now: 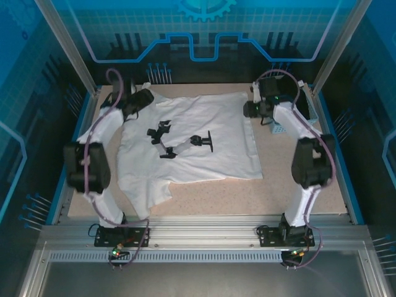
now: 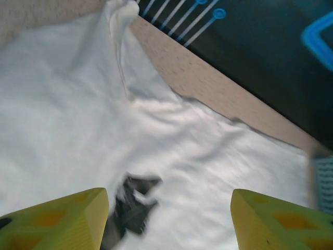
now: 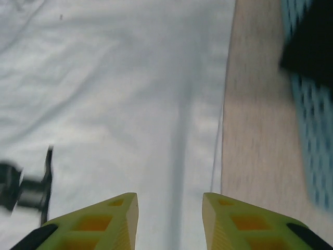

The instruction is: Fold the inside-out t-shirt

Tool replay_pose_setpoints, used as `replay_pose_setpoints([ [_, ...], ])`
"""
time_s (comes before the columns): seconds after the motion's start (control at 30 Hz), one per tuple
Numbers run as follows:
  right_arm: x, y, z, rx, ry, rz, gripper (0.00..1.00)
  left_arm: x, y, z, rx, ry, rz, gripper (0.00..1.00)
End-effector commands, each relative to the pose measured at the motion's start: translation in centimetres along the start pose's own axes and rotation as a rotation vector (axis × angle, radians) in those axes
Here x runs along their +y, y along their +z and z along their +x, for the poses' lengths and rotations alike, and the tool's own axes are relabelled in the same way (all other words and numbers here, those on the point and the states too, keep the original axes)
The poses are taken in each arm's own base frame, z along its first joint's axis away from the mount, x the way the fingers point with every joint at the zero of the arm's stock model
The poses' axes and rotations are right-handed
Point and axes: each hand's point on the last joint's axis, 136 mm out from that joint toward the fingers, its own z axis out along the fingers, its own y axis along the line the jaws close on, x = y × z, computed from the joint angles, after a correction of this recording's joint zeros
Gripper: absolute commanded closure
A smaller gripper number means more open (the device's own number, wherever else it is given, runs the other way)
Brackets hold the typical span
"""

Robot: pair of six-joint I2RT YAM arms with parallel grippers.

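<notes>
The t-shirt (image 1: 192, 142) is spread out on the counter (image 1: 297, 185). At its far left corner the left gripper (image 2: 169, 202) has its jaws wide, holding nothing. Over by the right edge, the right gripper (image 3: 170, 205) is narrower and empty too.

No legible text, number or brand name found. One sign noted: a light-blue gear emblem (image 1: 206, 7) on the back panel (image 1: 247, 25), cut off by the top edge of the overhead view and carrying no lettering. The dark marking (image 1: 199, 141) on the white t-shirt (image 1: 223, 117) reads as shapes, not characters, and is blurred in both wrist views.
</notes>
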Motion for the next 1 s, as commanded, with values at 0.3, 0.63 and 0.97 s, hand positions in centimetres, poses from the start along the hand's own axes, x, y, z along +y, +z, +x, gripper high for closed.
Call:
replay_pose_setpoints([
  [0.3,-3.2,-3.5,21.7,0.368,0.258,0.103,0.56,0.2,-8.6,13.5,0.169,-0.041,0.126,0.32],
  [0.63,-2.2,-0.6,23.9,0.451,0.302,0.049,0.64,3.2,-10.5,17.8,0.291,0.020,0.039,0.31],
  [0.97,-2.3,-0.1,23.9,0.443,0.308,0.056,0.89,5.6,-12.6,19.8,0.324,0.018,-0.052,0.31],
])
